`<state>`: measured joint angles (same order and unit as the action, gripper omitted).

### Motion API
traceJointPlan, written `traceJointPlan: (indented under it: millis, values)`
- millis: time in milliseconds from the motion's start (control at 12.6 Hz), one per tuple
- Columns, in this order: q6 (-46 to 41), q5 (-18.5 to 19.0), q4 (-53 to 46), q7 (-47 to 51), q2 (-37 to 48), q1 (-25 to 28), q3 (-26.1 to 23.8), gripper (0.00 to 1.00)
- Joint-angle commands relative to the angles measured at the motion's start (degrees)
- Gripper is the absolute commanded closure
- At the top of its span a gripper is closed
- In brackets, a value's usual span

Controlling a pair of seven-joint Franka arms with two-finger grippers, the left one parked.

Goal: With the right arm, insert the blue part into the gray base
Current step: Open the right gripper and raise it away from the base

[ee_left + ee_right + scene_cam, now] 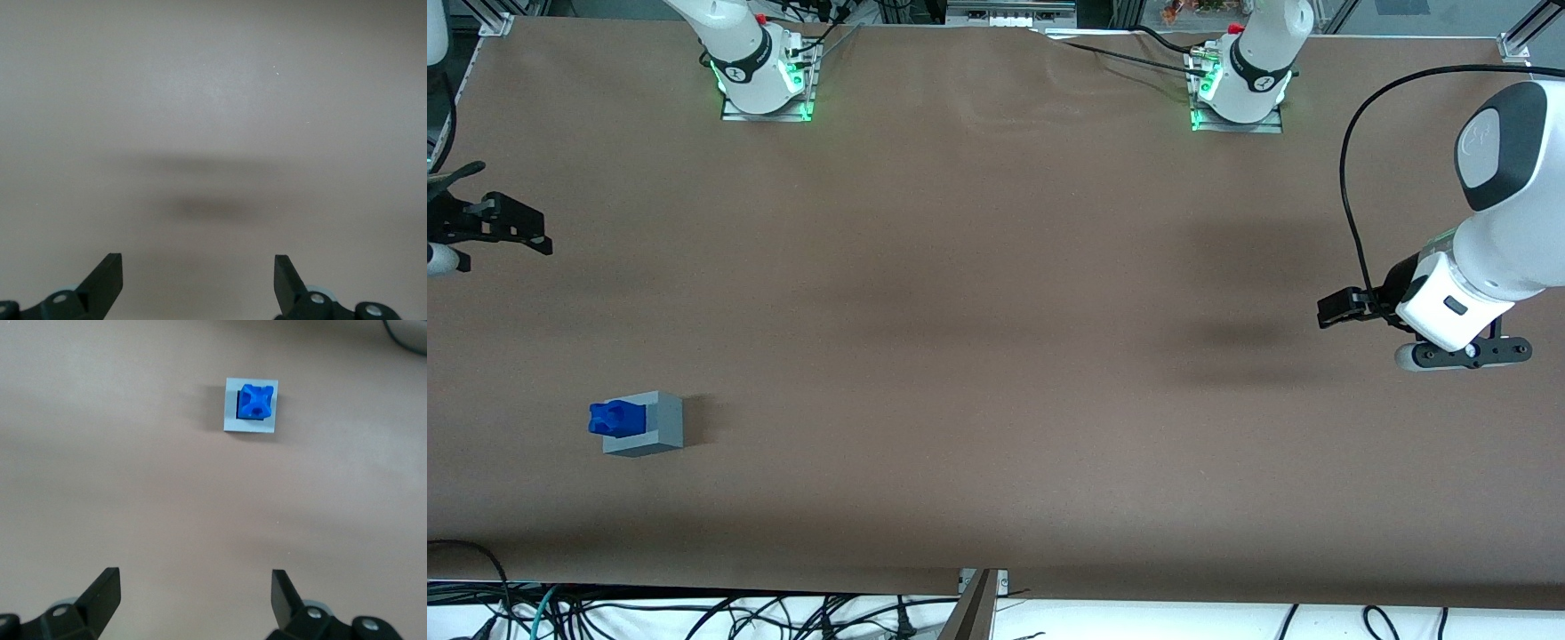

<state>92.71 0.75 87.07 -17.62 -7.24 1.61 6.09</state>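
My pincer [193, 597] hangs above the counter [996, 311] at the working arm's end, its fingers [103, 590] spread apart and holding nothing. The blue part [612, 418] sits in the gray base [654, 427], near the counter's front-camera edge and well apart from my pincer. Bare brown surface surrounds the base on all sides. The right wrist view shows the blue part seated within the base's recess; the front view shows it protruding from the base.
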Motion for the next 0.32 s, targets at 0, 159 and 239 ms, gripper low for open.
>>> traceJointPlan:
  millis: [0,159,239]
  values:
    - [1.24,0.4,1.44,1.71,0.83,-0.65,-0.38,0.0]
    - [1.24,0.31,0.73,1.71,0.3,-0.65,-0.29,0.0]
    - [1.24,0.31,0.73,1.71,0.21,-0.65,-0.29,0.0]
